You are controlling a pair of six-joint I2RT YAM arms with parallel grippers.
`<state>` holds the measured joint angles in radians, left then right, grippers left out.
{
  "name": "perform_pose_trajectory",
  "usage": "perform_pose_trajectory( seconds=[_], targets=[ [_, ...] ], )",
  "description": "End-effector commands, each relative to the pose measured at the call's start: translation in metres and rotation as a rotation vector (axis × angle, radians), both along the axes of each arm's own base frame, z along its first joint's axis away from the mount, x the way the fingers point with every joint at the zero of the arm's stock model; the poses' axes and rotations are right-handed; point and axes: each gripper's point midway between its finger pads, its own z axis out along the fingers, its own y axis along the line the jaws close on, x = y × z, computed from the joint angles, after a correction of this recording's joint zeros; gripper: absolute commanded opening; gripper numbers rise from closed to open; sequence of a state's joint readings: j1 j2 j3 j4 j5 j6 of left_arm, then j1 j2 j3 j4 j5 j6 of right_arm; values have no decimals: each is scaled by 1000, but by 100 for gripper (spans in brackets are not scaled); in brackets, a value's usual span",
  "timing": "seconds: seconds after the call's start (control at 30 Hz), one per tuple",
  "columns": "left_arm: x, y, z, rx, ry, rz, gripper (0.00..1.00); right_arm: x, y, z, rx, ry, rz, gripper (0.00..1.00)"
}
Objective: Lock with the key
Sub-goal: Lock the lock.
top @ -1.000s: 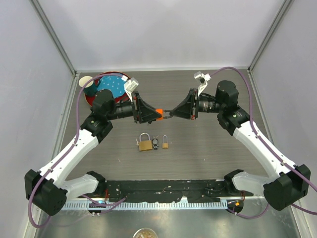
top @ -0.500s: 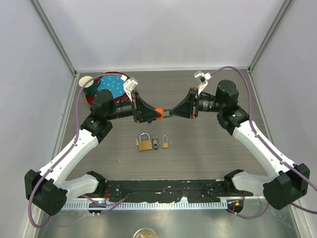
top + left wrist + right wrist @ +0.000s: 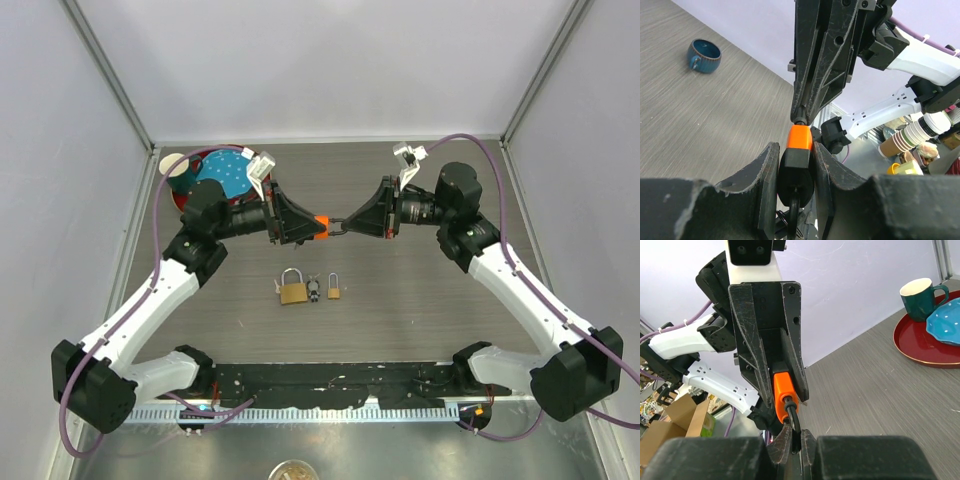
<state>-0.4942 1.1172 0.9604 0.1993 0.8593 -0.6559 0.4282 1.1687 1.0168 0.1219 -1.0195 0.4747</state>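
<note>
Your left tool [image 3: 796, 165] clamps lock [image 3: 800, 137] mid-air; your right tool [image 3: 792, 432] pinches its shackle [image 3: 790, 412]. Brass padlocks [image 3: 292, 290] on table [image 3: 420, 290].

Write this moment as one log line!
left gripper: shut on orange padlock | right gripper: shut on its black loop | brass padlocks: on table

The table [image 3: 420, 300] looks matt wood-grain, the larger padlock [image 3: 293, 292] shiny brass, the tray [image 3: 920, 349] glossy red, the gripper fingers [image 3: 766, 172] scuffed black plastic.

Grey wood-grain table [image 3: 420, 300] — pale lilac walls [image 3: 330, 60]
</note>
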Motion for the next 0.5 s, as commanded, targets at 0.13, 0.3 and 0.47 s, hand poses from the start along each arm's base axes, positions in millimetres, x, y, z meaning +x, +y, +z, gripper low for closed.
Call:
perform_pose_trajectory(
  seconds=[0.13, 0.3, 0.47],
  targets=[
    [-13, -3, 28, -75, -108, -52, 0, -5, 9, 11, 29, -45, 33, 1],
    [-13, -2, 24, -67, -100, -47, 0, -4, 9, 11, 29, -46, 28, 2],
    [-13, -2, 25, -67, -103, -45, 0, -5, 8, 13, 30, -52, 28, 2]
  ],
)
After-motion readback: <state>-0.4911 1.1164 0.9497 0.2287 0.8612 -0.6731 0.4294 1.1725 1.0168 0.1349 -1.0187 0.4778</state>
